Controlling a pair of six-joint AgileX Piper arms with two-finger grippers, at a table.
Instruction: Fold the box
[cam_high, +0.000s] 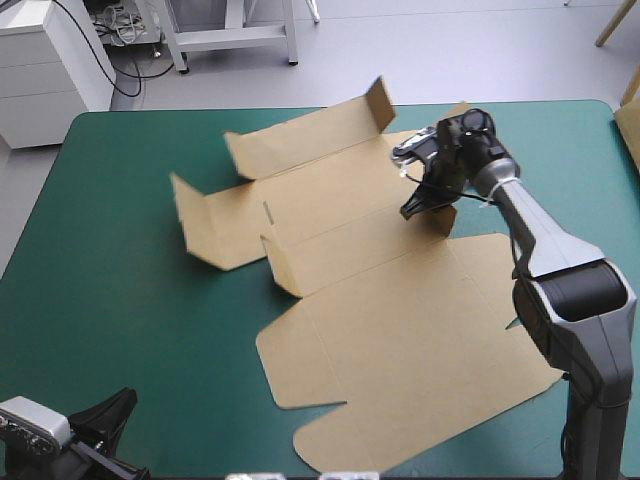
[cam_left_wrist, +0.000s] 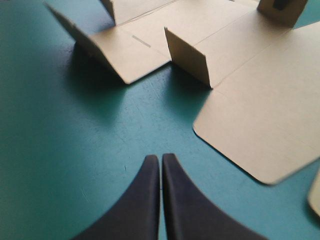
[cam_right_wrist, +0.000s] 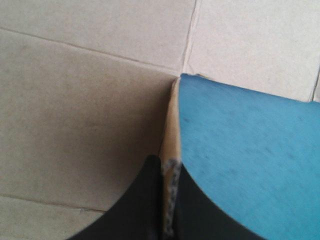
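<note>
The brown box (cam_high: 400, 300) lies as a cut sheet across the middle of the teal-green table, its lid panel flat toward the near edge. The far wall (cam_high: 310, 135), a left flap (cam_high: 200, 225) and a short inner flap (cam_high: 285, 260) stand raised. My right gripper (cam_high: 428, 205) is at the sheet's right side, shut on a small upright flap (cam_high: 442, 220). In the right wrist view the board's thin edge (cam_right_wrist: 170, 135) runs between the fingertips of that gripper (cam_right_wrist: 169, 167). My left gripper (cam_left_wrist: 161, 159) is shut with nothing in it, well above bare cover near the front left corner (cam_high: 122, 402). The box (cam_left_wrist: 260, 100) lies ahead of it.
Bare teal-green cover (cam_high: 110, 260) stretches along the left side and front left of the table. A strip of pale brown board (cam_high: 631, 125) shows at the table's right edge. The right arm (cam_high: 560, 270) reaches over the sheet's right part.
</note>
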